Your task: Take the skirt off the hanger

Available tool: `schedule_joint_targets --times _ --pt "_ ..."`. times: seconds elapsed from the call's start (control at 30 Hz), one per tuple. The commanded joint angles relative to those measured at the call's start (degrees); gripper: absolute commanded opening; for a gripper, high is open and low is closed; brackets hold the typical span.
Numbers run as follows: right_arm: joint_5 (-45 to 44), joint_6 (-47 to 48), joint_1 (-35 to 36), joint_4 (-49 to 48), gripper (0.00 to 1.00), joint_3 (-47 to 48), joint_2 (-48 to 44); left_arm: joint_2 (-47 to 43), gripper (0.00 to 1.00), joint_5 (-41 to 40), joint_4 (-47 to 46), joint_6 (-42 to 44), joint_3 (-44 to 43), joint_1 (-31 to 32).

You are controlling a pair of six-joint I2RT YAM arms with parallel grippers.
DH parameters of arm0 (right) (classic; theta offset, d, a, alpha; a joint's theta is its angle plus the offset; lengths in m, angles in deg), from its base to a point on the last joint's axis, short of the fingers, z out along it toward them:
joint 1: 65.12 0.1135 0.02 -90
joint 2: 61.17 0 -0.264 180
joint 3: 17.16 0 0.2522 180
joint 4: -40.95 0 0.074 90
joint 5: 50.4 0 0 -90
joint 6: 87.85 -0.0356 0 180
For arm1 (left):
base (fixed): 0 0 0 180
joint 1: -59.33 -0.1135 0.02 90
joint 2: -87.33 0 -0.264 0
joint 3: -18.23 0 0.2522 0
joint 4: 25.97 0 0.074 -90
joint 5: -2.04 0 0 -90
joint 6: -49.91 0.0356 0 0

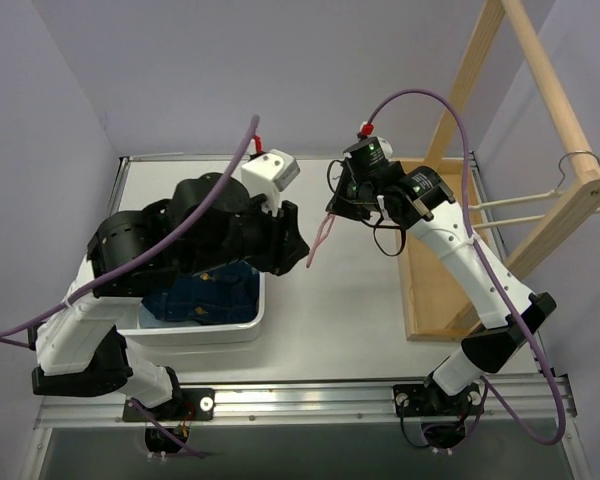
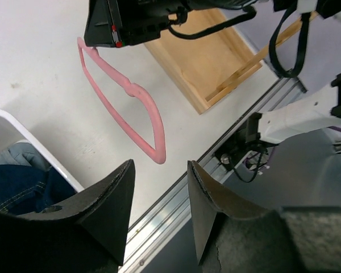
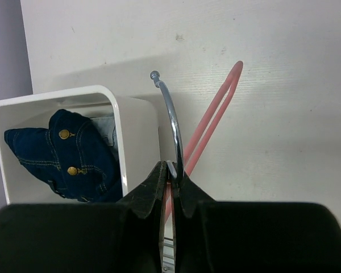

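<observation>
The dark blue denim skirt (image 1: 205, 295) lies in the white bin (image 1: 250, 325), off the hanger. In the right wrist view the skirt (image 3: 68, 153) shows brass buttons inside the bin (image 3: 137, 131). The pink hanger (image 1: 320, 240) hangs bare over the table. My right gripper (image 3: 171, 168) is shut on its chrome hook (image 3: 174, 122), with the pink frame (image 3: 213, 122) below. My left gripper (image 2: 159, 173) is open and holds nothing, just left of the hanger (image 2: 128, 108) and beside the bin (image 2: 11, 128). In the top view my left gripper (image 1: 288, 240) sits right of the bin, close to my right gripper (image 1: 335, 212).
A wooden rack base (image 1: 430, 270) lies at the right of the table, with its slanted rail (image 1: 565, 110) carrying a wire hanger (image 1: 578, 160). The same wooden base (image 2: 210, 62) shows in the left wrist view. The table's metal front rail (image 1: 310, 400) runs along the near edge.
</observation>
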Motion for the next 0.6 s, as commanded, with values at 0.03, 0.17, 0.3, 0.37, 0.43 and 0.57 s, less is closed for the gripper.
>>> schedule_joint_targets --times 0.03,0.17,0.3,0.37,0.43,0.57 --pt "-0.8 -1.4 -0.4 0.7 0.0 2.3 -0.4 2.7 0.51 -10.7 7.9 2.1 -4.5 3.5" --pt "0.2 -1.5 -0.4 0.6 0.0 1.9 -0.5 4.6 0.52 -14.0 9.0 2.9 -6.1 5.0" --pt "1.0 -1.9 -0.3 0.2 0.0 1.2 -1.2 6.7 0.54 -16.6 9.8 3.9 -7.6 6.2" --pt "1.4 -2.1 -0.3 0.0 0.0 0.9 -1.5 7.8 0.55 -17.1 10.3 4.1 -8.0 6.2" --pt "1.4 -2.1 -0.3 0.1 0.0 1.0 -1.7 8.5 0.56 -17.9 10.9 4.0 -8.5 6.2" --pt "1.4 -2.0 -0.2 0.4 0.0 1.2 -2.0 9.4 0.56 -16.8 10.0 4.9 -8.1 6.2"
